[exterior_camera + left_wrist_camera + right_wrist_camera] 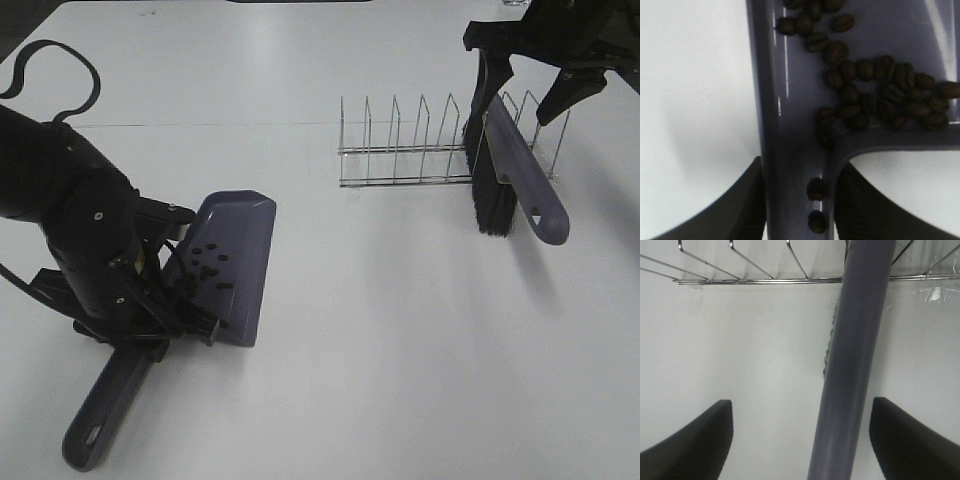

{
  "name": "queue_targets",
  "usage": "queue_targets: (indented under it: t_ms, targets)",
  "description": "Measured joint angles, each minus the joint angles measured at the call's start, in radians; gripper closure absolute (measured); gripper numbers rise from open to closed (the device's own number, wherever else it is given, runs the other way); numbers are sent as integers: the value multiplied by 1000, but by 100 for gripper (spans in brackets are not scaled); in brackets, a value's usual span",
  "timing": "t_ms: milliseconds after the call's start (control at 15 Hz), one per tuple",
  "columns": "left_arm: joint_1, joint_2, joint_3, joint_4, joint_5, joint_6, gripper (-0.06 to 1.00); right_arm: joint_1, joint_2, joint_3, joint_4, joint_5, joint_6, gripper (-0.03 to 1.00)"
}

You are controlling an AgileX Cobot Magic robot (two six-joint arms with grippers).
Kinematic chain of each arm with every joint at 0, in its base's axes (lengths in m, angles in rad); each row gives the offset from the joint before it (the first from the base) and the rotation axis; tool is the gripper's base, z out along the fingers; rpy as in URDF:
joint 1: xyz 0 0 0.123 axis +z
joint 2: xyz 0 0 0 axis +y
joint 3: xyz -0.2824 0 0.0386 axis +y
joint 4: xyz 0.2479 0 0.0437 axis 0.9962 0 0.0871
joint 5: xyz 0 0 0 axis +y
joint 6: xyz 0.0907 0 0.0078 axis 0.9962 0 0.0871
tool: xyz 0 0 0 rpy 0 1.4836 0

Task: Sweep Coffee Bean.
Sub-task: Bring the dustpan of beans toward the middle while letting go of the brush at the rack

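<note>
Tiny dark brown coffee beans (875,100) lie in grey-purple plastic dustpan (232,262), left gripper (797,210) jaws clamped on its handle. Right gripper (800,440) jaws wide, astride racked black-bristled brush (505,170). Sweeping looks done; next, left gripper lets go.

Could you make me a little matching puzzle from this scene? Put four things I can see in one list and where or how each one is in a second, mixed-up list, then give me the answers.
Things:
1. coffee beans
2. dustpan
3. brush
4. wire rack

Descriptions:
A. leaning at the rack, between open jaws of the right gripper
B. lying inside the purple pan
C. handle clamped by the left gripper
D. standing empty of dishes on the white table

Pairs: 1-B, 2-C, 3-A, 4-D
</note>
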Motion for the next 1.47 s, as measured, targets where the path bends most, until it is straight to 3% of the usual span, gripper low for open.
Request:
queue_targets:
  t_ms: [800,1067,1467]
  targets:
    - [73,-4,-30,-30,-91,-36,60,0,-66,70,2,1,-6,30]
    - [147,-3,-65,-47,-46,26,60,0,-66,70,2,1,-7,30]
    - [153,42,-70,-73,-73,60,60,0,-66,70,2,1,-8,30]
